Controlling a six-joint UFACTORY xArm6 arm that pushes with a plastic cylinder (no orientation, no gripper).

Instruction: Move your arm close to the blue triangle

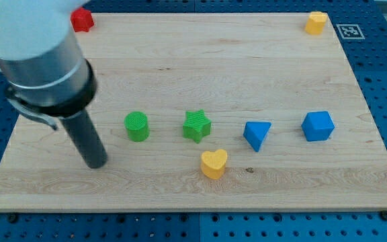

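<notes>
The blue triangle [256, 134] lies on the wooden board [180, 60], right of the middle. My tip [97, 163] is at the view's lower left, far left of the triangle. Between them stand a green cylinder [137, 126] and a green star [197, 126]. The cylinder is the block nearest the tip, a little to its upper right. A yellow heart [213, 163] sits just below and left of the triangle.
A blue cube [317, 126] sits right of the triangle. A red block [82, 19] is at the top left edge, partly behind the arm [39, 60]. A yellow block [316, 22] is at the top right corner.
</notes>
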